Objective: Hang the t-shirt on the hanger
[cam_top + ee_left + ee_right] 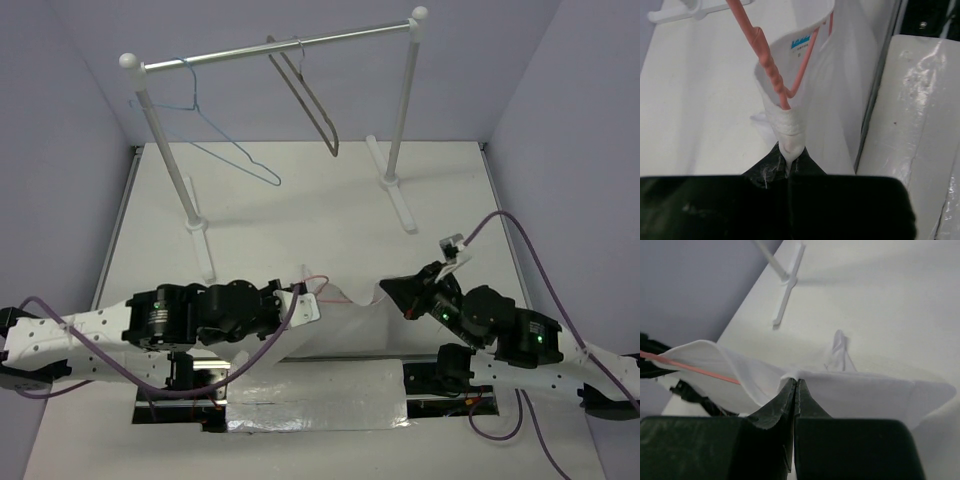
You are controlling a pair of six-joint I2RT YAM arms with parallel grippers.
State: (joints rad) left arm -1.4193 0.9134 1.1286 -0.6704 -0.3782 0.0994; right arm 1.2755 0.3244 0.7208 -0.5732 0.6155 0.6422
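The white t-shirt (350,318) hangs stretched between my two grippers just above the table's near middle. My left gripper (306,304) is shut on a bunched fold of its collar (785,125). The pink-red wire hanger (771,70) runs down into the neck opening beside the blue label (801,42). Its hook shows as a thin pink loop (316,284) in the top view. My right gripper (392,290) is shut on the shirt's upper edge (865,390). A stretch of the pink wire (700,369) shows inside the cloth at the left. The lower part of the hanger is hidden by fabric.
A white clothes rack (280,48) stands at the back with a light-blue wire hanger (225,140) and a grey-brown hanger (310,100) on it. Its feet (400,205) rest on the table. A shiny white board (310,400) lies between the arm bases.
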